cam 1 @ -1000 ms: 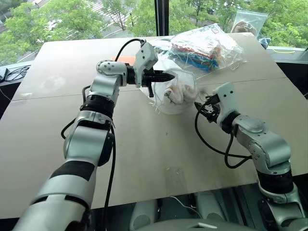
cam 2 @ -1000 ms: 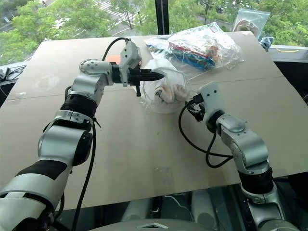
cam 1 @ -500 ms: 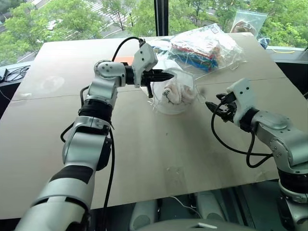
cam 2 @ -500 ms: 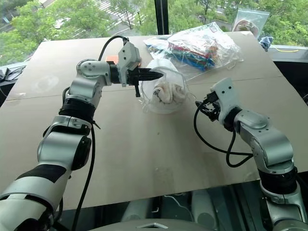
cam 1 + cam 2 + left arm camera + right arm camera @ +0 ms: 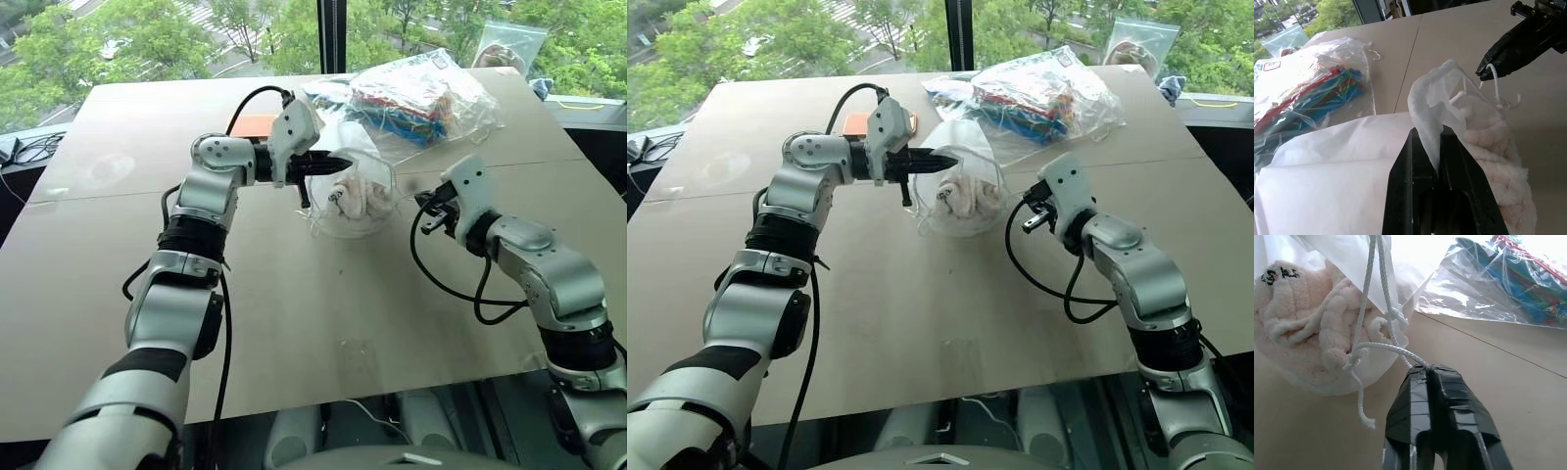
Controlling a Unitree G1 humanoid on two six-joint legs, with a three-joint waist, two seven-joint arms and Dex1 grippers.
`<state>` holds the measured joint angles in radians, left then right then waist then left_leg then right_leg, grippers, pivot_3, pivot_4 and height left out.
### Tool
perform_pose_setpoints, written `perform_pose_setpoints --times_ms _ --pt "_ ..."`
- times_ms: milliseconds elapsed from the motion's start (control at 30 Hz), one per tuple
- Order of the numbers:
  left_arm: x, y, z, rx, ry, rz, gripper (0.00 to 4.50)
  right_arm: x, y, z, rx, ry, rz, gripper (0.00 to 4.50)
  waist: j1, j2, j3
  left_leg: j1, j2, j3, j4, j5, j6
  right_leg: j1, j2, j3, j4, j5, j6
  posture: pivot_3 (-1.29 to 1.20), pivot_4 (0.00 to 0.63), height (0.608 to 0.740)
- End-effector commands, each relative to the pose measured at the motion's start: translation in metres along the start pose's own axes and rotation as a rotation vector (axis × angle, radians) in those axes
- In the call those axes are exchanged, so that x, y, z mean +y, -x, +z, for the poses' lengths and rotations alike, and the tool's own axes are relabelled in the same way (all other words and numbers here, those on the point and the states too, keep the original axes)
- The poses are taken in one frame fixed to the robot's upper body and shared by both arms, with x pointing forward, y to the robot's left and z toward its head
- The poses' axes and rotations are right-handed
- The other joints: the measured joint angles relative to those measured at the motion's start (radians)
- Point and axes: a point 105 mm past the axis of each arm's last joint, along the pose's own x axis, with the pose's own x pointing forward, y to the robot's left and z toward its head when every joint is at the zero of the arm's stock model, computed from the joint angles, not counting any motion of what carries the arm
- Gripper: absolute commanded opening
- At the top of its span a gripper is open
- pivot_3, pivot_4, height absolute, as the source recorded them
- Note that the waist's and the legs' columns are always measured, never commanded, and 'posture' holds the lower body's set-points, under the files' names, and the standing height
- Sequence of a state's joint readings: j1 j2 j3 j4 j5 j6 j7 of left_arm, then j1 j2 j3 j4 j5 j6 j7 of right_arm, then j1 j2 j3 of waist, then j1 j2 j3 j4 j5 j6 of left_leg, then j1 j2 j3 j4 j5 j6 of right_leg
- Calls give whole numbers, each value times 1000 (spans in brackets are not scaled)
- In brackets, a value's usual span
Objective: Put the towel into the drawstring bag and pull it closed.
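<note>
From the head, the towel (image 5: 361,195) sits inside the bag (image 5: 350,204) on the table (image 5: 294,313); the left wrist shows the left gripper (image 5: 1436,147) pinching the bag's mouth; the right wrist shows the right gripper (image 5: 1431,370) clamped on the cord (image 5: 1382,348), so closing is in hand, calling for pulling apart.

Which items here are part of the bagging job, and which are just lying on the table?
Part of the job:
- towel, inside the bag
- drawstring bag, rim pinched by left end effector
- cord, pinched by right end effector

Lying about:
- clear bag of colourful items
- small zip bag
- orange object
</note>
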<state>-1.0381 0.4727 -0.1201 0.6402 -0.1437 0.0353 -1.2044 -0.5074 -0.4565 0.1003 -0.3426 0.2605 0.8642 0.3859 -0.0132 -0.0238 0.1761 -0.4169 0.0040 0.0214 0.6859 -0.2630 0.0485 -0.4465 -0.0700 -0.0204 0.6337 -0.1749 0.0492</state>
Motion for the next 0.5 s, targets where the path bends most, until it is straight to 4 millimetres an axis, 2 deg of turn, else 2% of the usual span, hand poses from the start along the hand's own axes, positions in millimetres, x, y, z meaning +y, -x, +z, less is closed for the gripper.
perform_pose_setpoints --times_ms 33,133,233,367,400,433,500 --pt "4 5 14 -47 -42 24 0 4 -1 17 -65 55 3 37 -1 0 0 0 0 0 0 0 0 0 0 0 0 0 0 0 150 740" --pt "6 10 14 -69 29 13 0 -2 0 20 -73 106 -54 37 -1 0 0 0 0 0 0 0 0 0 0 0 0 0 0 0 150 740" --pt "8 24 15 -101 184 -9 756 -10 4 32 -130 88 -132 0 -4 0 0 0 0 0 0 0 0 0 0 0 0 0 0 0 150 740" --pt "1 56 8 -124 443 -23 2517 0 8 47 -215 17 -163 0 -17 0 0 0 1 0 0 0 0 -1 1 1 2 0 0 0 150 740" --pt "-3 66 4 -124 500 -19 3149 4 9 48 -221 11 -166 0 -20 0 0 1 2 -1 0 0 0 -1 1 0 3 0 0 0 150 740" --pt "-7 76 -1 -121 551 4 3351 8 9 49 -228 4 -169 0 -22 0 0 1 2 -1 0 0 0 -1 1 0 3 0 0 0 150 740" --pt "-20 91 -14 -84 575 56 3351 12 11 51 -241 -11 -183 0 -30 0 0 2 3 0 -1 0 0 -1 1 2 4 0 0 0 150 740"
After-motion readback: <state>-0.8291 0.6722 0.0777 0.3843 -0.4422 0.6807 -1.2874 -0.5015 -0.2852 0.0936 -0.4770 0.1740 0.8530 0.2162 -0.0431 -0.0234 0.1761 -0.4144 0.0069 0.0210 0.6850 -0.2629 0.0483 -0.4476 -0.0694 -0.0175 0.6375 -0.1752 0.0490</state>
